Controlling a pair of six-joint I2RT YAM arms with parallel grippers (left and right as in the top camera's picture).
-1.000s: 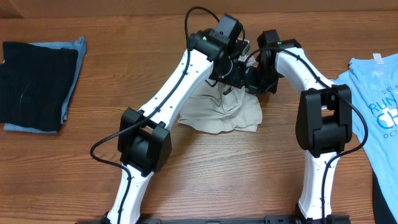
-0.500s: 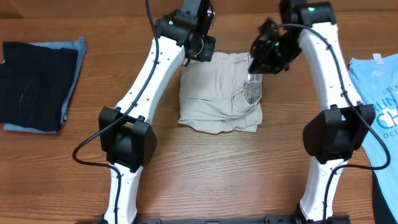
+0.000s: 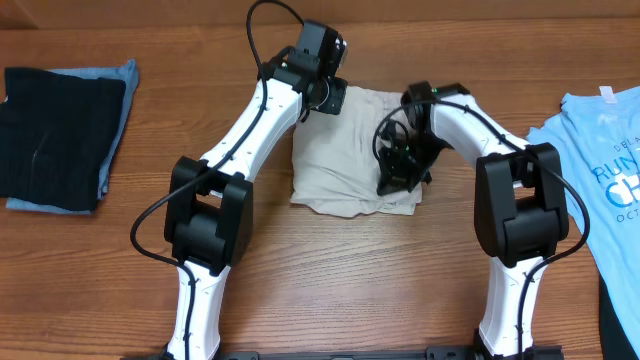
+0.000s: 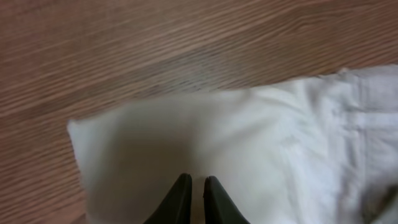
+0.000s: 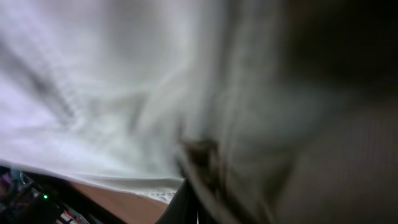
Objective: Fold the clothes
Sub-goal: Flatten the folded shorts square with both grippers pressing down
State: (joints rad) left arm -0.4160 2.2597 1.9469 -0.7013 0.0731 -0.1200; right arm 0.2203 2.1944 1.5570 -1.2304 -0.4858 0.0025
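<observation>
Shorts (image 3: 340, 170) lie folded into a compact block on the worktop (image 3: 330, 270), directly under both pincers. Your left pincer (image 4: 194, 182) is narrowed almost closed, nothing visibly pinched. Your right pincer (image 3: 393, 182) is closed and pressed into cloth, grip unclear. Likely left: flatten, withdraw.

**Plain wood table, a few clothes off to the sides**

The whole backdrop is one brown wood-grain tabletop (image 3: 90, 290). Its grain runs left to right and it fills the overhead shot edge to edge. Lighting's soft and even, just faint shadows on the wood. Far left, a black ribbed folded garment (image 3: 50, 135) lies on top of a blue folded cloth (image 3: 123, 95). At the right edge there's a light blue printed T-shirt (image 3: 600, 170), cut off by the frame.
</observation>
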